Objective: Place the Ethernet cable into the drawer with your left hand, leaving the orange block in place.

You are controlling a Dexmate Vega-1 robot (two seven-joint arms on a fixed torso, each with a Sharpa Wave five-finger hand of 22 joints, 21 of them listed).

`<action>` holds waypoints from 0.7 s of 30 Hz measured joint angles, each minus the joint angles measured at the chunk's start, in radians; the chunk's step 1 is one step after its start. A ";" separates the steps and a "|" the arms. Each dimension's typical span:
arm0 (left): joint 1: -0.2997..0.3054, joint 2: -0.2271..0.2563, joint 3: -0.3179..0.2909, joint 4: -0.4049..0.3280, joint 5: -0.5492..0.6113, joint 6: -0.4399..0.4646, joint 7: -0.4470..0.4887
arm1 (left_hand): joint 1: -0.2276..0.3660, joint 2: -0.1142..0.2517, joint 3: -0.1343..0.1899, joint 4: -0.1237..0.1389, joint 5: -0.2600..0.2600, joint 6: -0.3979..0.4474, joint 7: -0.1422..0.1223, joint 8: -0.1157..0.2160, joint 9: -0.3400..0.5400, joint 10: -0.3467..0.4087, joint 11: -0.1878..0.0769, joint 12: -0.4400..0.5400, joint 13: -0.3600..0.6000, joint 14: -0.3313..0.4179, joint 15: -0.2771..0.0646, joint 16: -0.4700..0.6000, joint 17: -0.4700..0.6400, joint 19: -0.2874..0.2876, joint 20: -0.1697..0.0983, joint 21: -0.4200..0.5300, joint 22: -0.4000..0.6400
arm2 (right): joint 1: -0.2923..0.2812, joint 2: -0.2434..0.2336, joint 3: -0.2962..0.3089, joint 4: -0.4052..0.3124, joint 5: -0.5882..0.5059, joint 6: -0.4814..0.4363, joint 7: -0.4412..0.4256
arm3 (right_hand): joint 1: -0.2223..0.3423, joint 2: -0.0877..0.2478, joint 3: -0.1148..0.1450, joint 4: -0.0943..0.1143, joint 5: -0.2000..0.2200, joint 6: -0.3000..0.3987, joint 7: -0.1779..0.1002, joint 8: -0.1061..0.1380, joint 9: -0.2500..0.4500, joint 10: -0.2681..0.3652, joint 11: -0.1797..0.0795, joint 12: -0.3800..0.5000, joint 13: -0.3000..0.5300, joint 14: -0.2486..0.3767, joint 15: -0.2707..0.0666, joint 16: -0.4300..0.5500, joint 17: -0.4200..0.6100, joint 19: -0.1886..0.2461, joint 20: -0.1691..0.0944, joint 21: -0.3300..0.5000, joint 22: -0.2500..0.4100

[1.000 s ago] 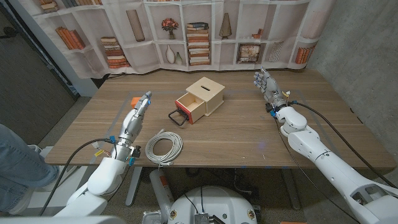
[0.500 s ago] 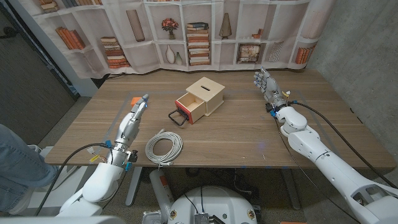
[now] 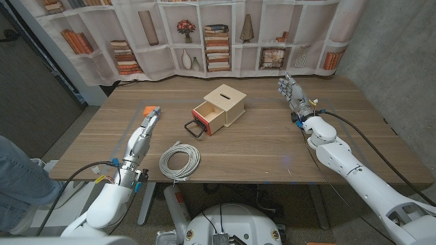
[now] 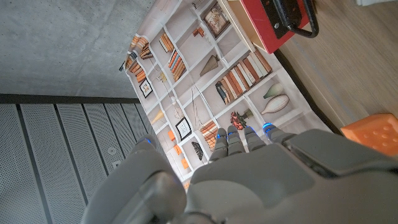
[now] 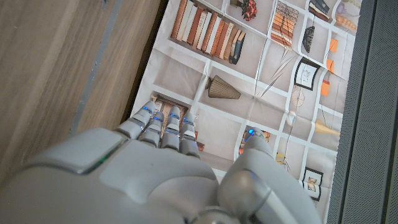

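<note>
Nearest the table's front edge the coiled Ethernet cable [image 3: 180, 160] lies flat, with the left hand [image 3: 144, 133] just beside it, fingers straight, together, holding nothing. Beyond the cable the drawer [image 3: 208, 117] stands pulled open; the orange block [image 3: 151, 111] sits by the left fingertips, and the right hand [image 3: 291, 93], far off past the drawer, holds its fingers slightly apart, empty

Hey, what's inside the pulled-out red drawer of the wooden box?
The red-fronted drawer of the light wooden box stands open; the part that shows looks empty. Its back part is hidden under the box.

Left hand [image 3: 145, 131] — fingers straight; right hand [image 3: 291, 92] empty.
</note>
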 measured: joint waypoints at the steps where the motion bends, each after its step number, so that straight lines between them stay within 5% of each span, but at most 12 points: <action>1: 0.000 0.000 0.000 0.000 0.003 -0.002 0.003 | 0.001 0.001 0.000 0.000 0.002 0.000 0.000 0.000 0.000 0.000 0.000 0.000 0.000 0.003 0.003 0.000 0.000 0.000 0.000 0.000 0.000 | 0.000 0.000 0.000 0.000 0.000 0.000 0.000 | 0.000 0.000 0.000 0.000 0.000 0.000 0.000 0.000 0.000 0.000 0.000 0.000 0.000 0.000 0.000 0.000 0.000 0.000 0.000 0.000 0.000; 21: 0.063 0.002 -0.022 -0.012 0.055 -0.030 0.064 | 0.008 0.003 0.000 0.000 0.002 0.021 -0.004 0.008 0.000 0.018 -0.011 0.000 0.000 0.010 0.000 0.000 0.000 -0.005 0.005 0.000 0.000 | 0.006 0.005 -0.004 0.009 0.000 0.000 0.005 | 0.004 0.004 0.000 0.000 0.000 0.000 0.000 0.000 0.000 0.000 0.000 0.000 0.000 0.000 0.000 0.000 0.000 0.006 -0.006 0.000 0.000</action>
